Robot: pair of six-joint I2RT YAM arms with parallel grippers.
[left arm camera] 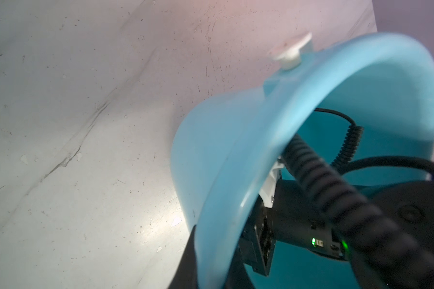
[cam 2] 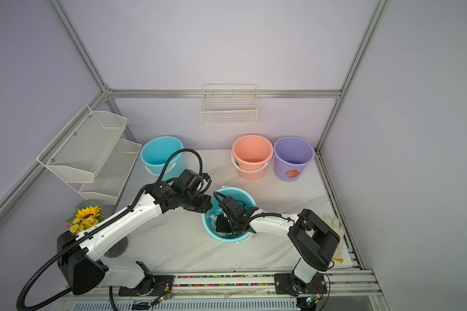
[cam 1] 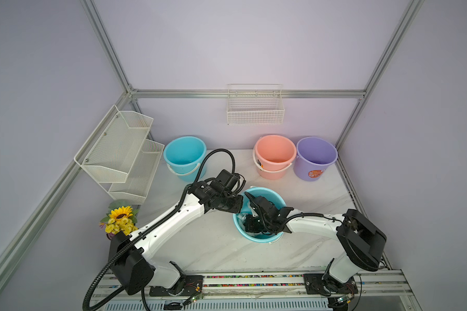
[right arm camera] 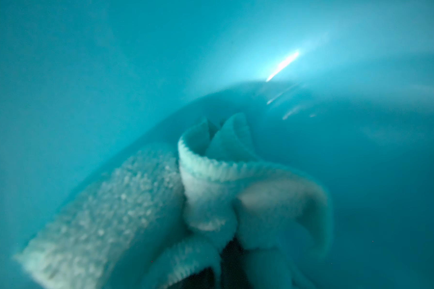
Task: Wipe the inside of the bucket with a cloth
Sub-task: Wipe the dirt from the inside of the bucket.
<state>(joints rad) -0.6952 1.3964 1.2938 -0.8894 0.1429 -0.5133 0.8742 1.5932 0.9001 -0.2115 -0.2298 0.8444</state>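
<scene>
The left arm [cam 1: 173,223] rises from its base at the 7 o'clock edge of the white marble-patterned table [cam 1: 213,242]. It stretches toward 1 o'clock and bends its wrist down. The left gripper [cam 1: 239,208] has its fingers pressed together on the rim of the light blue plastic bucket [cam 1: 270,195] at the bucket's 10 o'clock side. The left wrist view shows a dark finger [left arm camera: 186,260] against the outer wall.

The right arm [cam 1: 313,224] climbs from 5 o'clock to a raised elbow. Its forearm runs toward 9 o'clock and its wrist dips over the bucket's 4 o'clock rim. The right gripper [right arm camera: 228,257] is deep inside, pinching the pale mint-green terry cloth [right arm camera: 211,190], which is bunched against the curve where wall meets floor.

This bucket stands mid-table. There are four buckets in all:
- two are light blue, the second blue bucket [cam 1: 185,153] being at 11 o'clock;
- one salmon-pink bucket [cam 1: 275,156] is at 1 o'clock;
- one lilac bucket [cam 1: 316,157] is just beside the pink one.

There are two white wire racks, a two-tier mesh shelf [cam 1: 119,153] at 9 o'clock and a hanging basket [cam 1: 255,107] at 12 o'clock. One sunflower bunch [cam 1: 120,218] sits at 8 o'clock. One white work glove [cam 2: 333,229] shows at 3 o'clock in a top view.
</scene>
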